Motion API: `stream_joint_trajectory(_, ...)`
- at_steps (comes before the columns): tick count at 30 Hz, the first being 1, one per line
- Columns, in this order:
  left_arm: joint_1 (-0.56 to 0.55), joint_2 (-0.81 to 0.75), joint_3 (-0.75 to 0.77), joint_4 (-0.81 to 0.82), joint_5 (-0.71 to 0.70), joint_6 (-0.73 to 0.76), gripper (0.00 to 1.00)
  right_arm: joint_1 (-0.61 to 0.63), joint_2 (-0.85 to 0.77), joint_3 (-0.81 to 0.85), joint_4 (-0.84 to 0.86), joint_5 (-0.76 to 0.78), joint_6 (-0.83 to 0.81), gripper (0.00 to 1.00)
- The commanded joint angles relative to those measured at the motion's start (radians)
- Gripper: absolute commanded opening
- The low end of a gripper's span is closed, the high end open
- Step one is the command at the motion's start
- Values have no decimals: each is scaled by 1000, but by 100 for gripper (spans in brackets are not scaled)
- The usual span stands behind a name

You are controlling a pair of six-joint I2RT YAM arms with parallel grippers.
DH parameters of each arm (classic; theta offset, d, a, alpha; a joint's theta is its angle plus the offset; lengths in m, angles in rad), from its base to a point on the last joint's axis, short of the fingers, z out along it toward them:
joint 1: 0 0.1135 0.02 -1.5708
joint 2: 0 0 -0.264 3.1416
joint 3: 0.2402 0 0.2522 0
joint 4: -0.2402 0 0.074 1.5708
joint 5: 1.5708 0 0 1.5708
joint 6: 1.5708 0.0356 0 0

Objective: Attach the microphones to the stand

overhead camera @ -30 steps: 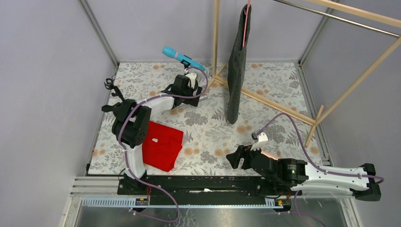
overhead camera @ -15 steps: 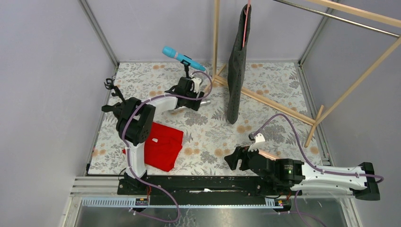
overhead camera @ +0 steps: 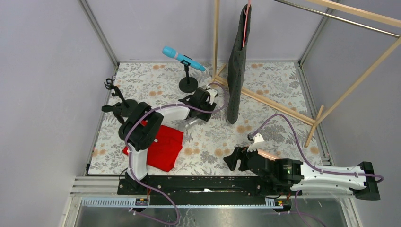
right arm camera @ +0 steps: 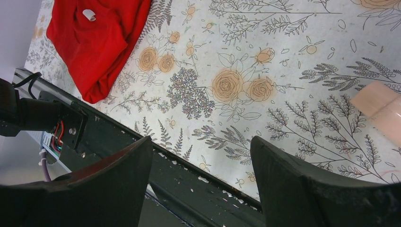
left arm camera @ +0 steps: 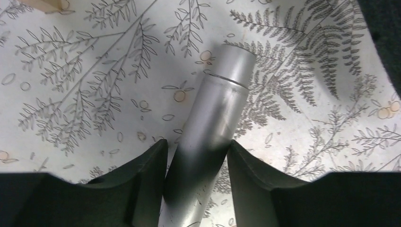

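The left pincer (left arm camera: 198,143) has its jaws drawn narrow on the silver-grey microphone (left arm camera: 221,106), one finger against each flank of the barrel. Both look to touch the metal, though how firm the hold is I cannot tell. The barrel runs out ahead of the fingertips at a slight slant, its flat butt end farthest from the pincer, just above or on the floral mat (left arm camera: 94,94). The rounded head is hidden back behind the fingers. Taking it across the shaft like this leaves the butt end free, which probably suits feeding it into a clip. Beyond this pincer, toward the back wall, the cyan-blue microphone (overhead camera: 182,57) sits tilted in the clip of a small black stand (overhead camera: 188,85), so that one seems done. A second black stand (overhead camera: 113,94), its clip apparently bare, stands well apart on the far side of the arm's elbow and is the likely place for the silver one. The right pincer (right arm camera: 201,156) is spread wide with nothing between its jaws, low over the near edge of the mat. The peach-pink microphone (right arm camera: 380,111) lies near it, off to one side and outside the jaws, while a red cloth (right arm camera: 94,42) lies farther ahead.
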Motion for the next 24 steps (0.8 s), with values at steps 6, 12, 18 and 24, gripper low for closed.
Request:
stream_joint_trajectory(6, -72, -96, -83, 43, 27, -163, 42, 8, -33, 7, -39, 46, 37, 82)
stream_joint_trajectory(12, -73, -187, -149, 128, 30, -268, 19, 7, -69, -9, -54, 63, 61, 81)
stream_joint_trajectory(18, -80, -329, -295, 292, -30, -404, 0, 7, -76, -22, -30, 92, 74, 82)
stream_joint_trajectory(24, -92, -463, -384, 402, -54, -470, 0, 7, -68, -35, 63, 102, 62, 81)
